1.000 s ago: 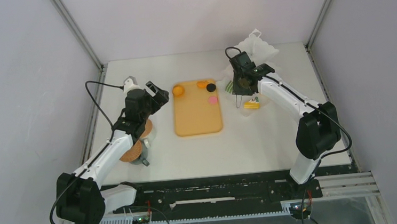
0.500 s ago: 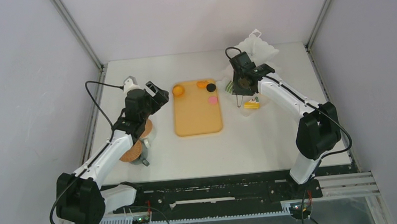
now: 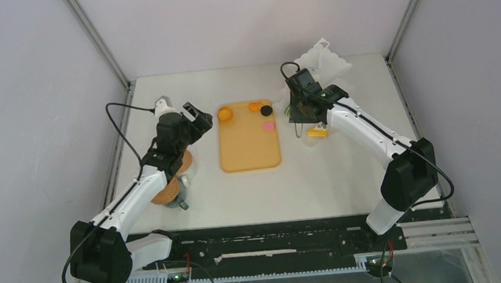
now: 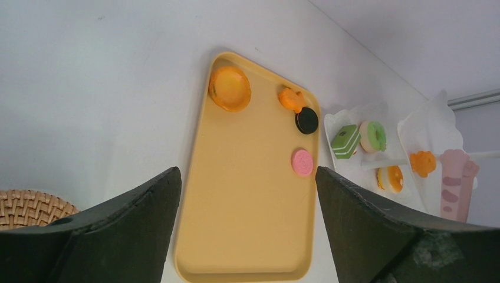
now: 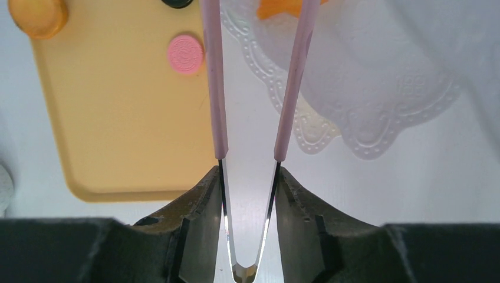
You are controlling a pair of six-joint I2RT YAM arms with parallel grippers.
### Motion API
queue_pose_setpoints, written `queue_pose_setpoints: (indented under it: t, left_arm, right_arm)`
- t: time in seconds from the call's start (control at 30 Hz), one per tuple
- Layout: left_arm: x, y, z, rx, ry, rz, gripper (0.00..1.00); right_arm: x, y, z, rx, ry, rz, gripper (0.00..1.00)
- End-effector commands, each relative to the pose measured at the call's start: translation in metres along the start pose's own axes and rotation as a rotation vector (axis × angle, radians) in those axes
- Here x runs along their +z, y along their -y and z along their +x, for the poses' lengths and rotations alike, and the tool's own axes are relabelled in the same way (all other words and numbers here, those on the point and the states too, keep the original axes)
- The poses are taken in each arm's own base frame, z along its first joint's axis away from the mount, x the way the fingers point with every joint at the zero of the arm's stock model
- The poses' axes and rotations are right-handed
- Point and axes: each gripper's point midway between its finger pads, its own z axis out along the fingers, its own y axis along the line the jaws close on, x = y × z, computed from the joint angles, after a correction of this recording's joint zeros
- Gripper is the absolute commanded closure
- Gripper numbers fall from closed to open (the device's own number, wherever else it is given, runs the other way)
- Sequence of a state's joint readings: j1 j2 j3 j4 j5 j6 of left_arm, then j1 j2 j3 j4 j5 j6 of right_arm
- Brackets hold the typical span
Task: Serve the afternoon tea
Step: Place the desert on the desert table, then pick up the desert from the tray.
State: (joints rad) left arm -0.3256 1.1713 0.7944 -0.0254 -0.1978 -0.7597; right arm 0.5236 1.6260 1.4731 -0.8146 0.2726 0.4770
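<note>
The tan board lies mid-table and carries an orange tart, an orange piece, a black round and a pink round. My left gripper hovers left of the board, open and empty. My right gripper is shut on the pink tongs, whose arms point at an orange pastry on a white scalloped stand. A yellow wedge lies beside them. The left wrist view shows a green cake, a green donut and another orange tart.
A woven coaster lies under my left forearm, with a grey object partly hidden beside it. A white tiered stand sits at the back right. The pink paw shape beyond the pastries is the tip of the tongs.
My right gripper with the tongs has shifted slightly towards the front and left, and its elbow swung right. The left arm has not moved.
</note>
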Motion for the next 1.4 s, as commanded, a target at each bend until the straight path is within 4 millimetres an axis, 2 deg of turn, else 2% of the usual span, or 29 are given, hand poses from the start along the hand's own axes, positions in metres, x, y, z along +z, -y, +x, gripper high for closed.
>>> queue_pose_setpoints:
  t: [0.0,0.3,0.57,0.77,0.93,1.07,1.2,1.37]
  left_arm:
    - [-0.011,0.026,-0.035,-0.023,0.086,0.07,0.12]
    - [-0.011,0.026,-0.034,-0.029,0.082,0.071,0.12]
    - [0.001,0.033,-0.027,-0.029,0.018,0.065,0.12]
    - [0.002,0.033,-0.026,-0.034,0.01,0.058,0.12]
    - [0.002,0.031,-0.025,-0.036,0.001,0.05,0.12]
    - [0.001,0.026,-0.019,-0.035,-0.012,0.038,0.12]
    - [-0.003,0.016,-0.003,-0.046,-0.048,0.037,0.12]
    - [-0.01,0.013,0.024,-0.036,-0.11,0.06,0.15]
  right_arm:
    - [-0.025,-0.009,-0.012,-0.012,0.079,-0.033,0.57]
    - [-0.045,-0.048,0.005,-0.11,0.089,-0.102,0.58]
    - [-0.039,-0.105,0.027,-0.255,0.008,-0.253,0.6]
    - [-0.021,-0.146,0.038,-0.382,-0.074,-0.338,0.6]
    - [0.004,-0.166,0.049,-0.441,-0.152,-0.374,0.58]
    - [0.025,-0.175,0.064,-0.474,-0.211,-0.389,0.57]
    - [0.044,-0.178,0.078,-0.497,-0.249,-0.39,0.56]
    - [0.062,-0.177,0.084,-0.523,-0.257,-0.38,0.54]
